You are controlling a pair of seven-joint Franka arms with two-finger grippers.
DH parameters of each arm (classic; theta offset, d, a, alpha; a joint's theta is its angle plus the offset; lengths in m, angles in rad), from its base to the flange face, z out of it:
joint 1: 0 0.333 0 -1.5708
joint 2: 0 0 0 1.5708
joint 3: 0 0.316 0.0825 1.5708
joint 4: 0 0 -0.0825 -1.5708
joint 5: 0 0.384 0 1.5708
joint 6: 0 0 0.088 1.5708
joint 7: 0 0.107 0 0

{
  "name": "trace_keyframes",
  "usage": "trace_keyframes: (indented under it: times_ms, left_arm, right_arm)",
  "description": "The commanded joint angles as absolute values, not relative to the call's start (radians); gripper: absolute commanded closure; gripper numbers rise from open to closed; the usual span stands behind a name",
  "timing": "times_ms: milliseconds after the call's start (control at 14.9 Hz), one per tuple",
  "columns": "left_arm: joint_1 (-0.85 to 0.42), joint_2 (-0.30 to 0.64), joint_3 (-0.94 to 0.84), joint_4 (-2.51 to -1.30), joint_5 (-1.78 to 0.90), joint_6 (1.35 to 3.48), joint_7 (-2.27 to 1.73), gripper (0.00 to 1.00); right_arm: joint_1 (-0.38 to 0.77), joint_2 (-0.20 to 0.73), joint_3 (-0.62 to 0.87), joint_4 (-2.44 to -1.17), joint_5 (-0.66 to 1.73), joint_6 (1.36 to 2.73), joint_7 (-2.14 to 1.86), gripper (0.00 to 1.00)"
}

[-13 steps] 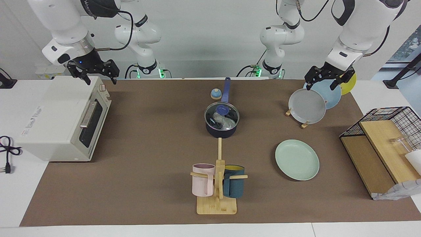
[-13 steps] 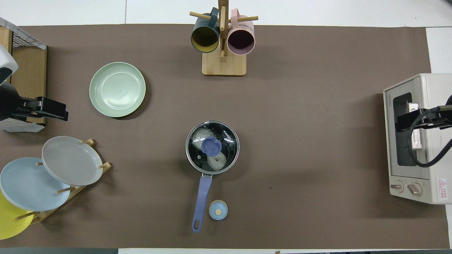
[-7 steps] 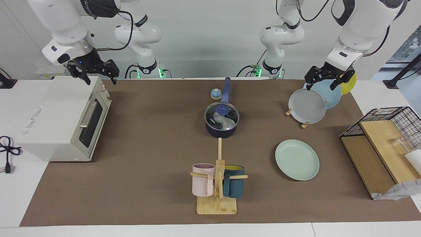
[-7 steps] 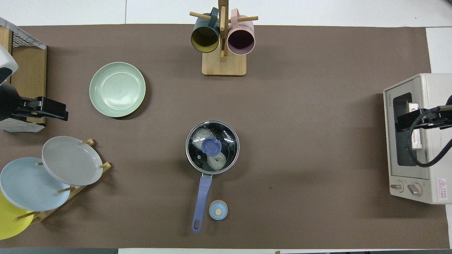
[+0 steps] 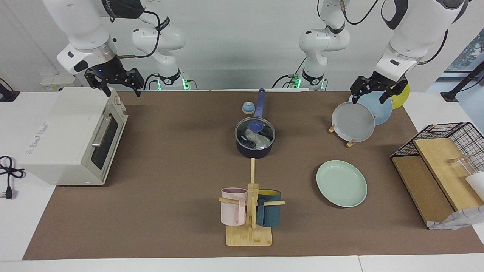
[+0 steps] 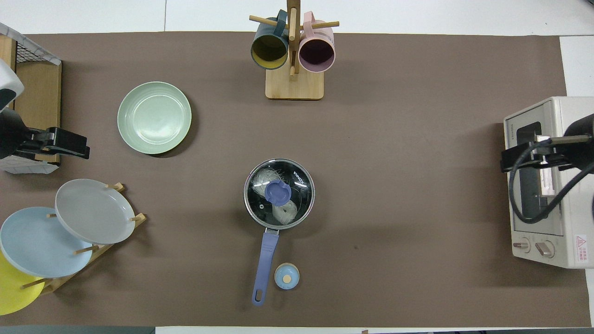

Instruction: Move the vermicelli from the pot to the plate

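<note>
Vermicelli (image 5: 255,139) in lidded pot (image 5: 254,149); both grippers (left (image 5: 372,91), right (image 5: 119,84)) open, empty.

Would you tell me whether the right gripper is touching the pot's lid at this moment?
Apart. The facing view shows the right gripper raised over the toaster oven, with open brown mat between it and the lid on the pot.

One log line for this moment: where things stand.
stage: start | vermicelli: in lidded pot | plate: bare | right pincer: open, above oven | left pincer: open, above plate rack
</note>
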State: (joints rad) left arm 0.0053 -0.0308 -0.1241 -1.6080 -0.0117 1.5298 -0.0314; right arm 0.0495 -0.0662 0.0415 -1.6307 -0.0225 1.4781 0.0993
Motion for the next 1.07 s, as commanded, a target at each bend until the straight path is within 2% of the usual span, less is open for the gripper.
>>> trace_keyframes:
  times_ms: [0, 201, 402, 603, 871, 1005]
  left_arm:
    - [0.012, -0.052, -0.130, -1.628, -0.011, 1.526, -0.023, 0.00]
    - [0.012, -0.052, -0.130, -1.629, -0.011, 1.528, -0.023, 0.00]
    - [0.012, -0.051, -0.130, -1.629, -0.012, 1.528, -0.023, 0.00]
    - [0.012, -0.051, -0.130, -1.629, -0.012, 1.529, -0.023, 0.00]
    - [0.012, -0.051, -0.130, -1.629, -0.012, 1.529, -0.023, 0.00]
    - [0.012, -0.051, -0.130, -1.629, -0.012, 1.531, -0.023, 0.00]
  right_arm:
    - [0.051, -0.003, 0.152, -1.542, 0.023, 1.463, 0.294, 0.00]
    - [0.096, 0.087, 0.225, -1.455, 0.035, 1.442, 0.447, 0.00]
    - [0.230, 0.262, 0.227, -1.275, 0.006, 1.414, 0.618, 0.00]
    - [0.346, 0.343, 0.227, -1.220, -0.046, 1.456, 0.662, 0.00]
    - [0.442, 0.380, 0.229, -1.238, -0.032, 1.591, 0.811, 0.00]
    - [0.466, 0.377, 0.230, -1.322, -0.037, 1.658, 0.828, 0.00]
